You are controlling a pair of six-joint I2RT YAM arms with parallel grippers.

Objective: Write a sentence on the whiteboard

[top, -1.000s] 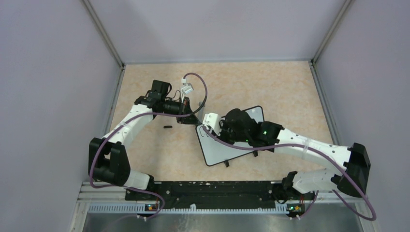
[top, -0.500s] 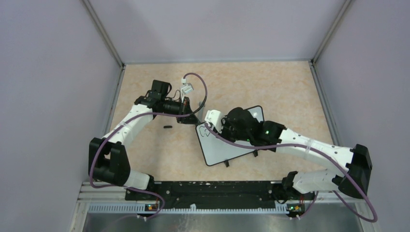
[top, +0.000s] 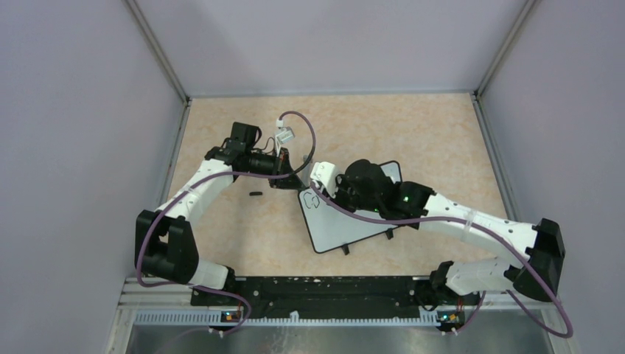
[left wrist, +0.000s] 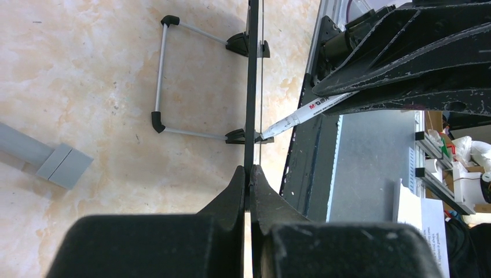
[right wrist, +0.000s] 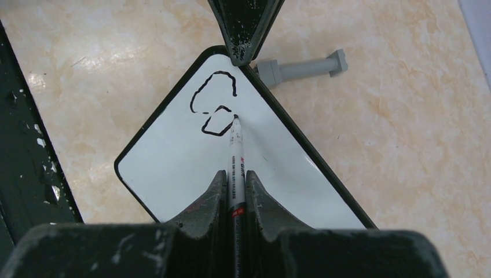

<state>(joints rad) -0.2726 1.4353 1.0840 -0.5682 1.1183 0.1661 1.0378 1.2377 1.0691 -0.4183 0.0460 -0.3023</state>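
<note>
The whiteboard [top: 346,225] lies slanted on the tabletop. My left gripper [top: 293,181] is shut on its far left corner, and in the left wrist view the board shows edge-on as a thin black line [left wrist: 251,87] running from between the closed jaws [left wrist: 250,171]. My right gripper [right wrist: 235,179] is shut on a white marker [right wrist: 237,152], whose tip touches the board [right wrist: 168,168]. Of the sentence, a black "C" [right wrist: 200,95] and a smaller loop [right wrist: 209,128] beside the tip stand near that corner. The left fingers [right wrist: 246,29] show at the top of the right wrist view.
A small black cap [top: 256,194] lies on the table left of the board. A grey peg [right wrist: 301,68] lies beyond the board's corner. The board's wire stand [left wrist: 159,81] sticks out behind it. Grey walls enclose the table on three sides.
My right gripper has shifted slightly up and to the left along the board with the marker, and the black marks near the corner have grown. The left arm has stayed still.
</note>
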